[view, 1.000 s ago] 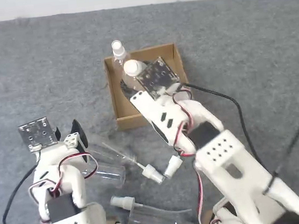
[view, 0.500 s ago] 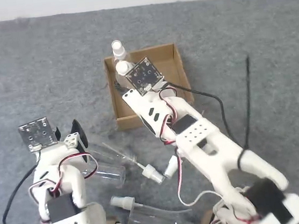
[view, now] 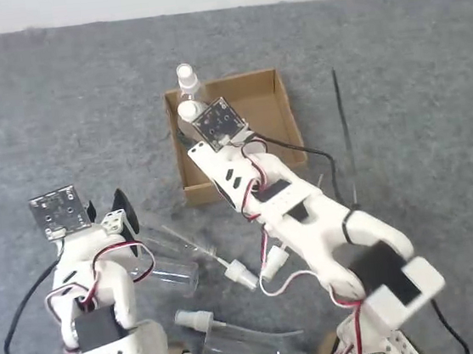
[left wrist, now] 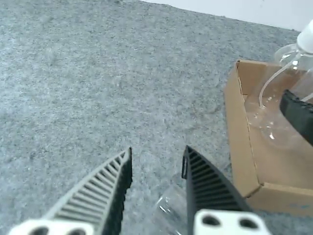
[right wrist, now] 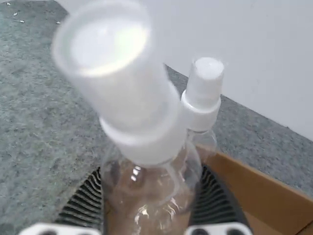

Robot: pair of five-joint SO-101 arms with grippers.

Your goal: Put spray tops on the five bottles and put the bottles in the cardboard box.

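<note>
The sprayer-capped bottle point(right wrist: 142, 161) sits in the left part of the cardboard box point(view: 255, 111), its body grasped in the jaws of the right gripper point(right wrist: 149, 200), apparently for setting down beside the other capped bottle point(view: 186, 77) at the box's far-left corner, while the left gripper point(left wrist: 156, 156), jaws released, hangs outside the box over an uncapped bottle point(view: 164, 258) on the tabletop.

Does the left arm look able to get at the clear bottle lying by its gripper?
Probably yes: the left gripper is open beside the bottle, nothing between them; the right gripper holds a capped bottle at the cardboard box.
</note>
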